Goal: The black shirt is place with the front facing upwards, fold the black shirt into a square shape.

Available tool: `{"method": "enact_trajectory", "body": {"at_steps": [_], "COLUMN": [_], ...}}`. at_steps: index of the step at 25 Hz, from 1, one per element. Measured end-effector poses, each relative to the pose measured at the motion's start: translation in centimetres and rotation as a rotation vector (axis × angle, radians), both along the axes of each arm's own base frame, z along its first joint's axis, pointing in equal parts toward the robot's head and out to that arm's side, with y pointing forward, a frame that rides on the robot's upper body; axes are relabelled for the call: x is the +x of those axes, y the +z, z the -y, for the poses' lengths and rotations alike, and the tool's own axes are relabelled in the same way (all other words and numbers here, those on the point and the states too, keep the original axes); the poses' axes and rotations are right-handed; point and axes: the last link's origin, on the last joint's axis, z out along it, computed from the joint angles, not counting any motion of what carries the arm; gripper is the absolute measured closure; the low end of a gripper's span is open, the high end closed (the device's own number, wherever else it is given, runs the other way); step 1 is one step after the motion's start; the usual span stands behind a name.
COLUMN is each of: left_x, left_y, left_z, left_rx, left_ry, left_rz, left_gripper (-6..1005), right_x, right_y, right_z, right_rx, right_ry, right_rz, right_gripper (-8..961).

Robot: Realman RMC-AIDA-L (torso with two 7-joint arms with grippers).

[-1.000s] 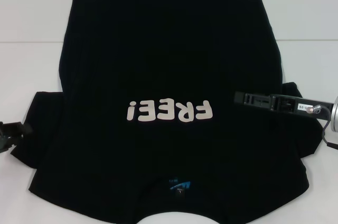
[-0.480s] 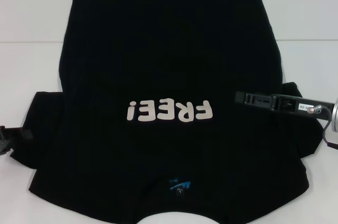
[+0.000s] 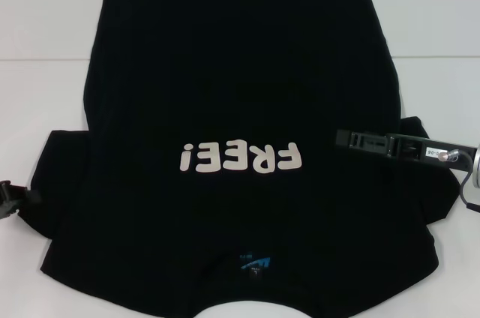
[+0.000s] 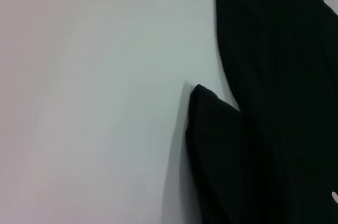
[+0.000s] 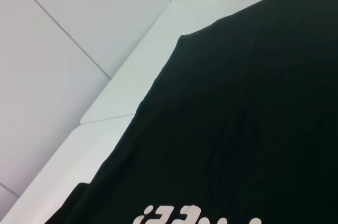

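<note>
The black shirt (image 3: 240, 85) lies flat and front up on the white table (image 3: 45, 33). Its cream letters "FREE!" (image 3: 240, 157) read upside down in the head view, and the collar with a blue label (image 3: 255, 264) is nearest me. My right gripper (image 3: 341, 139) hovers over the shirt's right side by the sleeve, pointing toward the letters. Only a small part of my left gripper (image 3: 11, 196) shows at the far left edge, at the edge of the left sleeve (image 3: 56, 175). That sleeve (image 4: 222, 155) fills part of the left wrist view. In the right wrist view I see the shirt body (image 5: 248, 118).
White table surface surrounds the shirt on the left, right and far sides. A seam line in the tabletop (image 3: 37, 59) runs across behind the sleeves. Beyond the table stands a pale wall (image 5: 63, 49).
My left gripper has barely shifted at the edge of the left sleeve, and its jaws have closed further. The right gripper and the shirt have barely moved.
</note>
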Motion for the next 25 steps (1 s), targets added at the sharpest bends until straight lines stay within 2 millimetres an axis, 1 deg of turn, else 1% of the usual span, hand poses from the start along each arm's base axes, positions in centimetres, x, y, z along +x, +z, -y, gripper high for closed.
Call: {"method": "enact_trajectory", "body": {"at_steps": [6,11,14,18,25], "left_x": [-0.1,0.0,-0.1,-0.7,-1.7], "left_y": [-0.1,0.2,1.0,2.1,3.3], "left_z": [0.2,0.4,0.3,0.2,0.6], "left_rx": [-0.012,-0.012,0.007,0.042,0.084], "left_ry": [0.003,0.000,0.013,0.063,0.109], "left_rz": [0.006,0.018,0.025,0.019,0.016], "left_gripper": [957,1000,1000,1000,1000], "right_x": [0.0,0.0,0.0,0.0,0.0], "right_y": [0.1,0.1,0.1,0.2,0.2], "right_z": [0.0,0.0,0.0,0.0,0.0], "right_rx": [0.003,0.004,0.004,0.004,0.005], "right_ry": [-0.002,-0.002,-0.002,-0.002,-0.003], "right_rz": [-0.004,-0.006,-0.005,-0.005,-0.006], "right_gripper": [37,37,37,37,37]}}
